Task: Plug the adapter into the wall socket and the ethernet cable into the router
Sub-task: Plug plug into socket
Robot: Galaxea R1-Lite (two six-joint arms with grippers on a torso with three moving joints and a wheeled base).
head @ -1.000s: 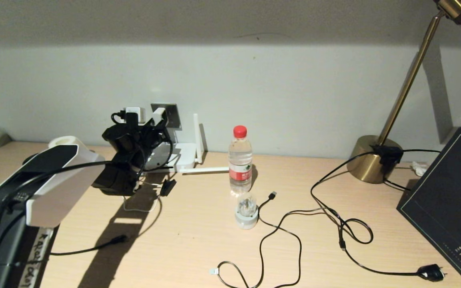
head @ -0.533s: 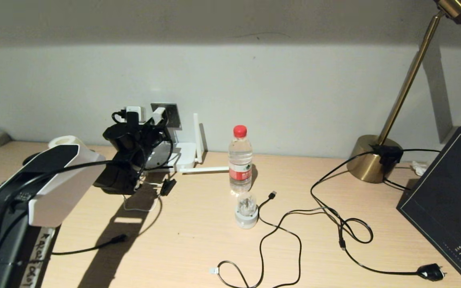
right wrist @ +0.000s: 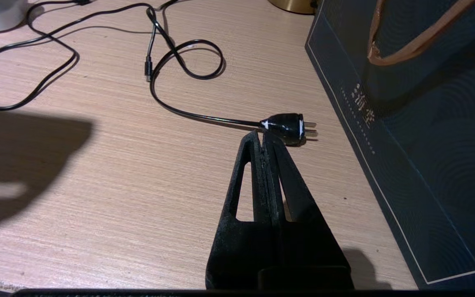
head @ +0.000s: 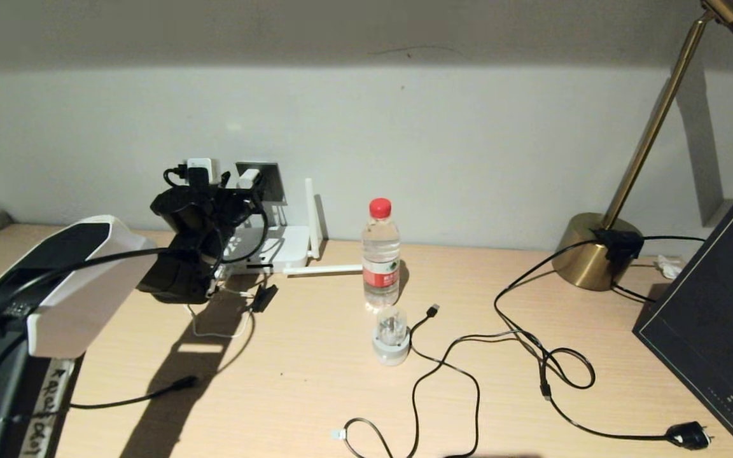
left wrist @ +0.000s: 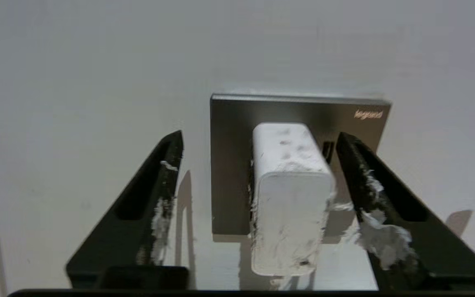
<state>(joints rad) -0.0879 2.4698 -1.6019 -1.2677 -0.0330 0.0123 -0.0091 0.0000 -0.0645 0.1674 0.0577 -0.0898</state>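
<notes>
The small white boxy power adapter sits seated against the grey metallic square wall socket, and the left gripper hovers around it with its jaws spread wide, one black finger on each side and neither pressing the plastic, so nothing is held. In the head view that left gripper is up at the wall, just above the flat white rectangular router with its slim stick antennas. The right gripper is parked low over the desk beside a round black lamp plug, jaws pressed together and empty. Now for the other half: the long thin black ethernet cable lies slack on the wooden desk, its connector well apart from the router. That cable looks light and floppy, so it will likely droop and swing; the stiff little connector body is probably the place to pinch, squarely, and gently enough to spare its clip. The adapter's smooth hard shell looks slippery; its flat sides offer the surest hold.
</notes>
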